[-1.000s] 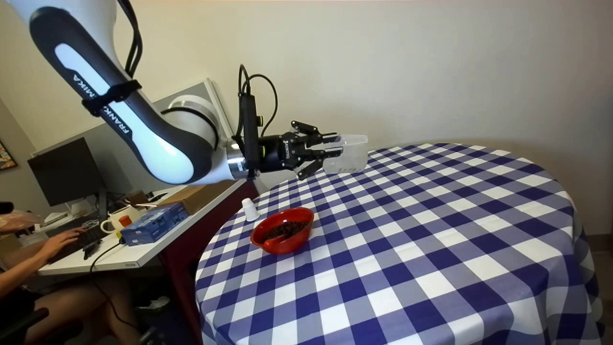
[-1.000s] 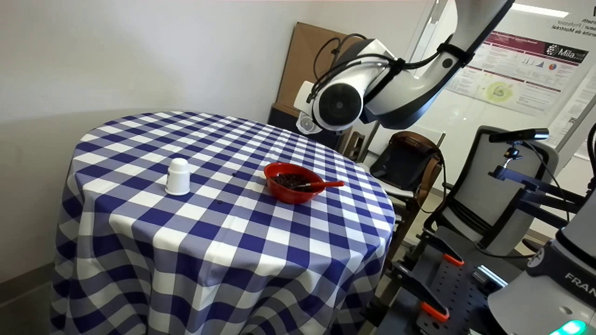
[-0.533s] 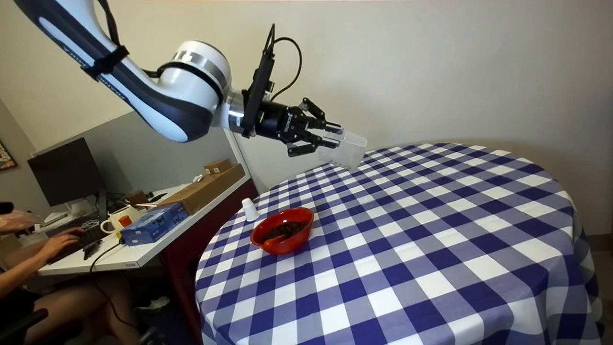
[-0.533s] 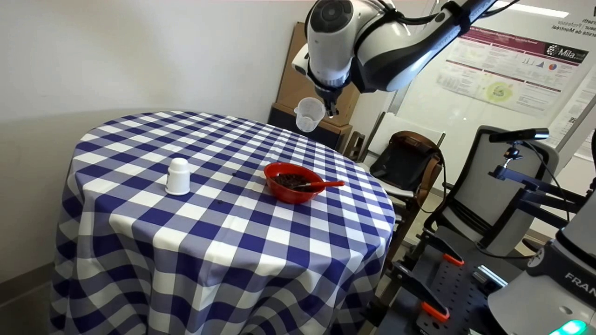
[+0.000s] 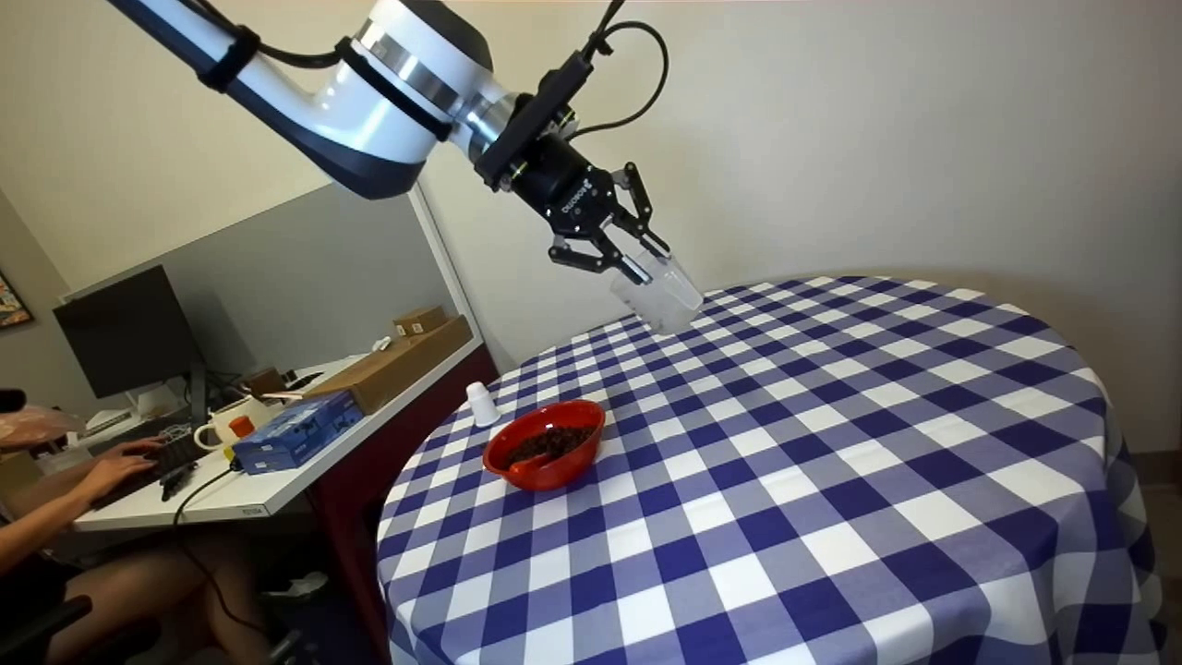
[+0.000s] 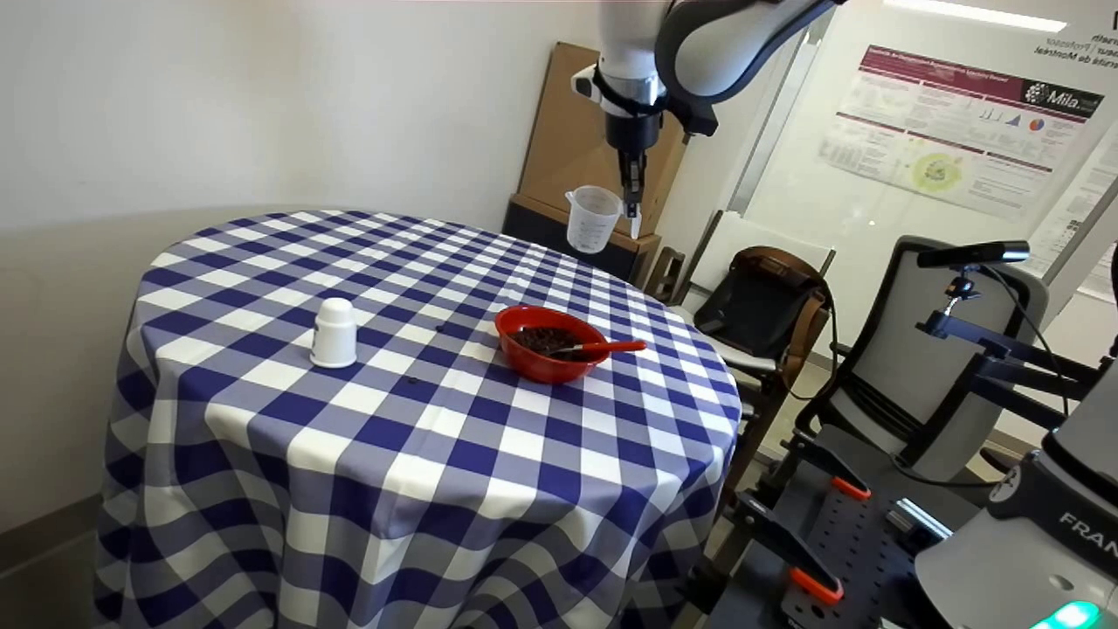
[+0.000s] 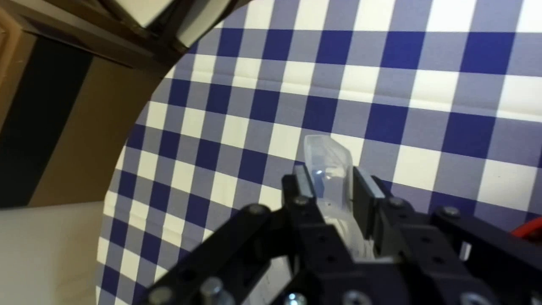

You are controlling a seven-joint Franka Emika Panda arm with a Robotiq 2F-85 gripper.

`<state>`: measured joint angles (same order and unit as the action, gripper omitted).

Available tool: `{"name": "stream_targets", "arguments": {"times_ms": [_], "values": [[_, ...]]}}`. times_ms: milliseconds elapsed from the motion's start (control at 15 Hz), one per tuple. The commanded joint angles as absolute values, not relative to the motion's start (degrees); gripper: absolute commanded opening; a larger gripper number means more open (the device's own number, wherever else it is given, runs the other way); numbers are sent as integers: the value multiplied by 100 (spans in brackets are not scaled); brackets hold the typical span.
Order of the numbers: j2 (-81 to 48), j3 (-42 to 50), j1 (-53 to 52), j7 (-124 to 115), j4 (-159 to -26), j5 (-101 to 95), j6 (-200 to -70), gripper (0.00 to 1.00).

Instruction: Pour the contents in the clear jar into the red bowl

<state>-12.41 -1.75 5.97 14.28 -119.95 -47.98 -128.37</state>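
blue-and-white check covers the counter (image 6: 402, 262), and on it i see the red bowl (image 6: 537, 367) resting upright with dark brown bits (image 6: 537, 337) inside. a red-handled spoon (image 6: 611, 346) leans in it, its handle out toward three o'clock in an exterior view.

i have the fingers (image 5: 635, 270) closed on the clear jar (image 5: 657, 303), which tilts in an exterior view with its rim facing about eleven o'clock. through the wrist view i get a translucent strip of it pinched between them. the jar is up in the air, apart from both bowl and counter, near one o'clock from the bowl in both exterior views. whether anything is inside is too faint for me to tell. the wrist view gives me only a sliver of the bowl at its edge, just past three o'clock from the fingers.

a white domed object (image 6: 335, 332) stands between nine and ten o'clock from the bowl in both exterior views. my arm (image 5: 379, 111) slants down from ten o'clock in an exterior view; a desk (image 5: 217, 503) there, at nine o'clock from the bowl, carries a monitor (image 5: 129, 337).
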Motion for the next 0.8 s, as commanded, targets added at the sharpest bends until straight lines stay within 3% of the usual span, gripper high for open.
{"name": "stream_targets", "arguments": {"times_ms": [0, 333, 733], "values": [[-1472, -37, 720, 2187, -11557, -3346, -12610, 12], [-1864, 256, 907, 2272, -11192, -1914, -12390, 12], [-2393, 493, 1049, 2175, -10974, -1616, -12310, 12]]}}
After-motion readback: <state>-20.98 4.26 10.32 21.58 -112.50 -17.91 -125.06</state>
